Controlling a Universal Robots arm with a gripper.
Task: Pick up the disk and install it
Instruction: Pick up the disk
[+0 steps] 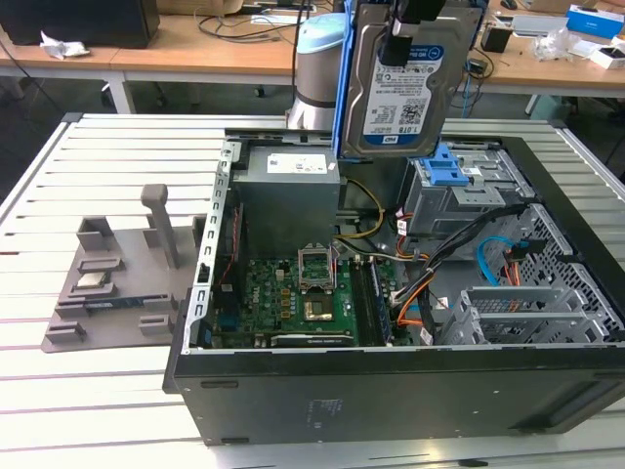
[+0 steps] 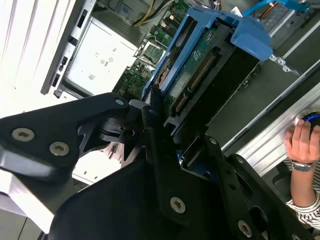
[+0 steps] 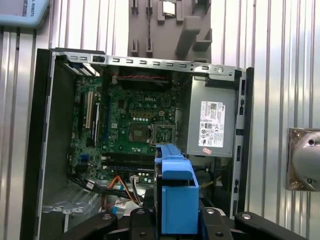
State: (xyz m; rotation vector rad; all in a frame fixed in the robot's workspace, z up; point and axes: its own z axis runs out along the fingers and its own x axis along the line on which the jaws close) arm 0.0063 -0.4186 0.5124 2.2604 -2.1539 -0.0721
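Grey moulded plastic, blocky with upright pegs and slots, forms the fixture tray point(image 1: 107, 283) I see at nine o'clock in the exterior view. A small square silver chip point(image 1: 93, 281) lies flat in it. The tray sits on a ribbed white metal table point(image 1: 127, 156).

Toward the middle lies the open black steel computer case point(image 1: 391, 401). Inside it, a green circuit board point(image 1: 293, 293) lies flat on the floor, and a smooth grey boxy power supply point(image 1: 288, 186) stands just past it toward twelve.

At one o'clock the disk point(image 1: 405, 83), a flat silver metal rectangle with a white-and-blue label in a blue plastic frame, hangs upright above the case. My black gripper point(image 1: 405, 24) is clamped on its upper end. In the first wrist view the fingers point(image 3: 212, 225) press either side of the blue frame, with no gap.

Just under the disk, at two o'clock, stands the grey sheet-metal cage point(image 1: 469, 200) with its blue plastic latch point(image 1: 447, 161).

In the second wrist view a person's hand point(image 2: 302, 142), in a striped sleeve, lies beyond the case.
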